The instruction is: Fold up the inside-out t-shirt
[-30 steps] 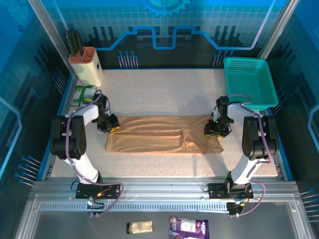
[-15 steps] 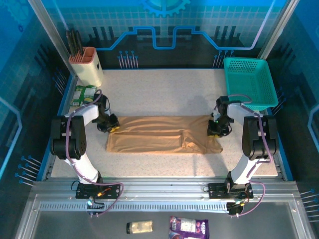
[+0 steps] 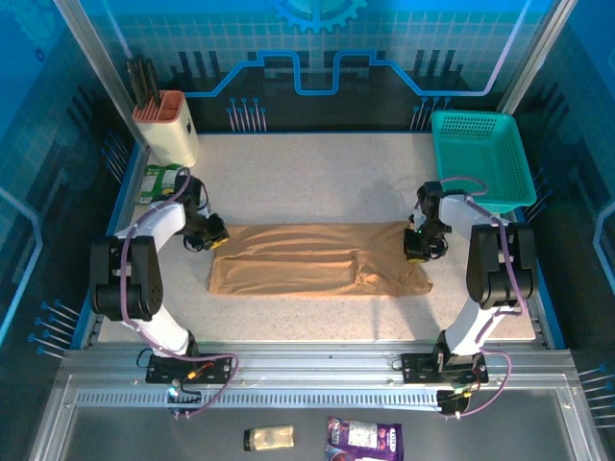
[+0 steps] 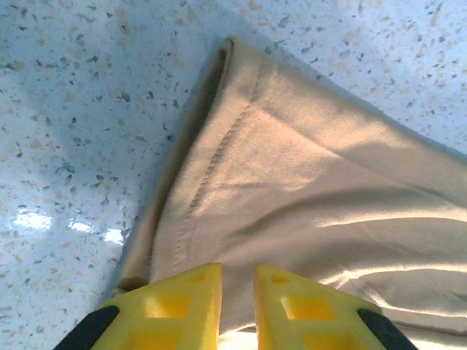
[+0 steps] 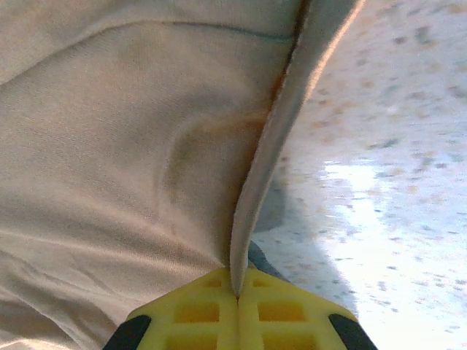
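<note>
The inside-out t-shirt (image 3: pixel 307 264) lies as a long tan strip across the middle of the speckled table (image 3: pixel 307 178), folded along its length, with a raised fold near its right end. My left gripper (image 3: pixel 213 233) is at the strip's far left corner. In the left wrist view its yellow fingers (image 4: pixel 193 299) stand a narrow gap apart, and the cloth (image 4: pixel 306 182) runs into that gap (image 4: pixel 237 271). My right gripper (image 3: pixel 417 244) is partway along the strip's right edge. Its jaws are pressed together on a thin upright edge of fabric (image 5: pixel 266 182).
A teal basket (image 3: pixel 482 156) stands at the back right. A white and orange knife holder (image 3: pixel 168 125) and a green packet (image 3: pixel 159 181) sit at the back left. A small bottle (image 3: pixel 269 439) and a purple pouch (image 3: pixel 363 439) lie in front of the front rail.
The left gripper has moved up a little. The left elbow has dropped toward the near side, and the strip's left edge has shifted slightly right.
</note>
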Robot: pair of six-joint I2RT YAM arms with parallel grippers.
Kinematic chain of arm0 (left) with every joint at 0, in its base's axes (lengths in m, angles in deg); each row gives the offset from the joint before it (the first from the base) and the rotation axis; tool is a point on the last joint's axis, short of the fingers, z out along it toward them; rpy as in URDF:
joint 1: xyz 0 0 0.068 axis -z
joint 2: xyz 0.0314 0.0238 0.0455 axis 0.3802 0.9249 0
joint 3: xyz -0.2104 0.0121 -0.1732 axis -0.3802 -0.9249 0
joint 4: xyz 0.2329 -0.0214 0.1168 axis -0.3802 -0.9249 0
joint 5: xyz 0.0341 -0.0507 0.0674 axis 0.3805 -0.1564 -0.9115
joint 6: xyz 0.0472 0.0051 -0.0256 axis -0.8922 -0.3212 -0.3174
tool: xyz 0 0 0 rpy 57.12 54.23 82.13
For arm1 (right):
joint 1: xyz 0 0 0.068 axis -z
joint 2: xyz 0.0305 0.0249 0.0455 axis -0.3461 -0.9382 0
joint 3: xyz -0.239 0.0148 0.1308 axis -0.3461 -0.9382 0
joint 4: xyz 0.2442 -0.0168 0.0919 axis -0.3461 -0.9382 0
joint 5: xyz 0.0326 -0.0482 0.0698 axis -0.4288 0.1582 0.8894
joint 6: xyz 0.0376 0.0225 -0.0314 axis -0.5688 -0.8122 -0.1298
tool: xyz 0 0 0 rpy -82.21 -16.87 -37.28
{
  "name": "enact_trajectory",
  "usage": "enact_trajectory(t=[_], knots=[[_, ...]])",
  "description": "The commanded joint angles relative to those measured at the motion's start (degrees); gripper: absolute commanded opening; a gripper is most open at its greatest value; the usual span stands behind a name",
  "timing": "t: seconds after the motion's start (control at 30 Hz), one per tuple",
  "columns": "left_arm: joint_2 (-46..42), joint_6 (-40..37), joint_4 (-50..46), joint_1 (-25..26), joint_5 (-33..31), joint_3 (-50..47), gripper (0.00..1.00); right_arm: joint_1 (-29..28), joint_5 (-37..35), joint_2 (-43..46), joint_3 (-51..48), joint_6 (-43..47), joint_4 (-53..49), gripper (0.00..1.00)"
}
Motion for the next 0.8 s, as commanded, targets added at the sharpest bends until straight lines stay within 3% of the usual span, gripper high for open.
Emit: enact_trajectory(t=[0.0, 0.27, 0.43, 0.57, 0.77], knots=[[-2.44, 1.19, -2.36, -0.65, 0.53, -0.33, 0.2, 0.0, -7.6, 2.18, 2.65, -0.91, -4.24, 0.0], [-3.68, 1.89, -1.81, 1.01, 1.97, -6.13, 0.18, 0.0, -16.37, 4.1, 6.99, -2.57, -10.0, 0.0], [-3.3, 2.75, 0.67, 2.32, 2.72, -10.17, 0.15, -3.81, -13.26, 5.54, 9.95, -4.09, -14.27, 0.0], [-2.07, 3.2, 2.28, 3.35, 3.33, -11.36, 0.14, -7.34, -5.69, 5.63, 11.24, -6.95, -15.75, 0.0], [-0.31, 3.54, 4.29, 3.83, 3.9, -12.1, 0.13, -15.99, 0.76, 5.05, 14.12, -11.86, -14.8, 0.0]])
